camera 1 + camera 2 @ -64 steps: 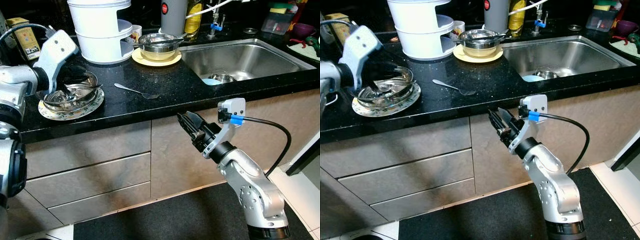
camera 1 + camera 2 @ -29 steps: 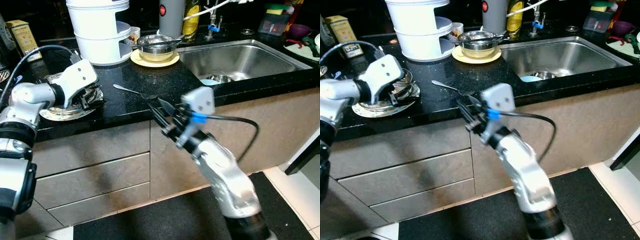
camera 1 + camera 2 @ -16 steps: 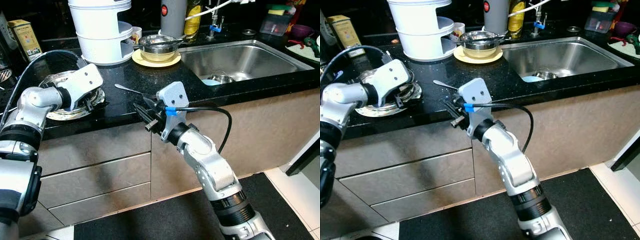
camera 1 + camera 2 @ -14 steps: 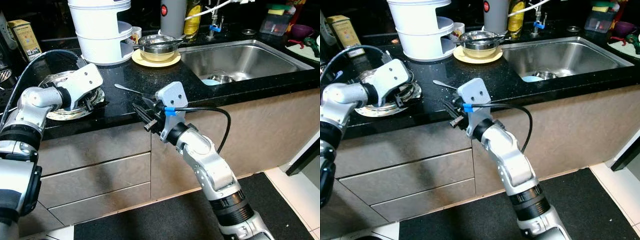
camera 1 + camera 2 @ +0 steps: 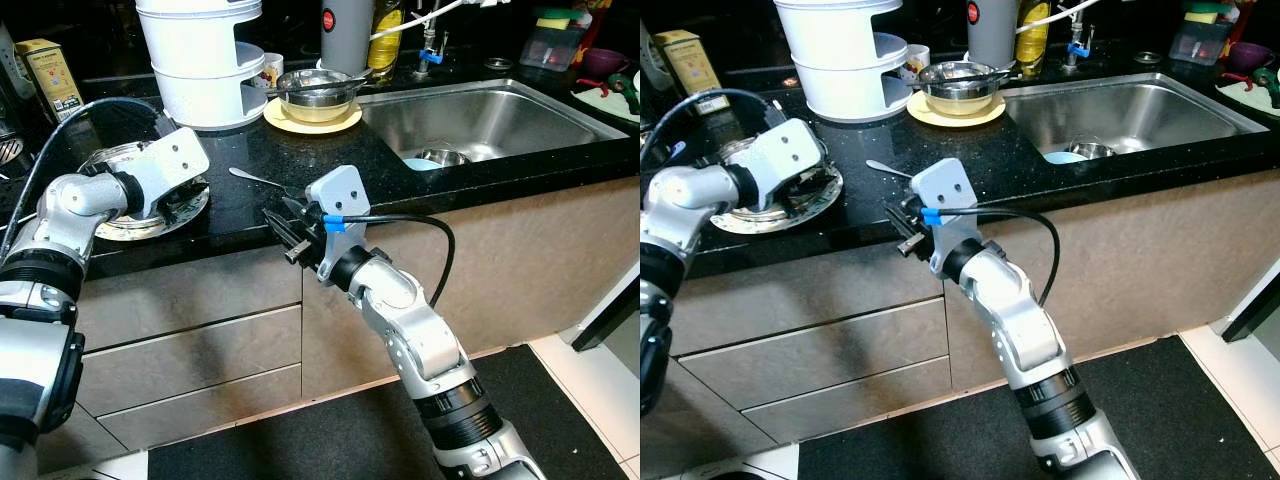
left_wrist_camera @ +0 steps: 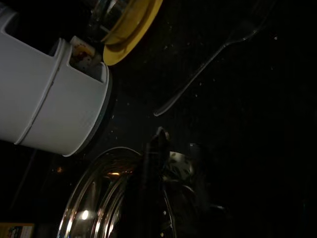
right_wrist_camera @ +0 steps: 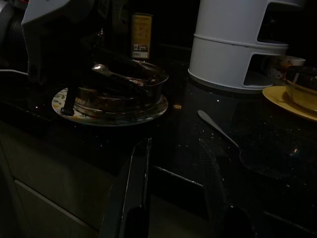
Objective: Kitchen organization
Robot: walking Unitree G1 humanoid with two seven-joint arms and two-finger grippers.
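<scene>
1. One black countertop (image 5: 330, 160) runs across the upper half of the left eye view, with three drawer fronts (image 5: 180, 350) below it at lower left.
2. One steel sink (image 5: 490, 115) sits at upper right, holding one small steel bowl (image 5: 440, 157) beside something light blue.
3. One white two-tier container (image 5: 203, 60) stands at top centre-left.
4. Two plates: a patterned plate (image 5: 190, 212) at middle left carries steel bowls; a yellow plate (image 5: 312, 117) at top centre carries one steel bowl (image 5: 318, 88).
5. Two grippers. The left gripper (image 5: 178, 203) is at the steel bowls' near rim; I cannot tell how its fingers are set. The right gripper (image 5: 283, 226) hovers at the counter's front edge, centre of frame, with its fingers spread apart and holding nothing.
6. One fork (image 5: 268, 182) lies flat on the counter just beyond the right gripper, between the two plates.
</scene>
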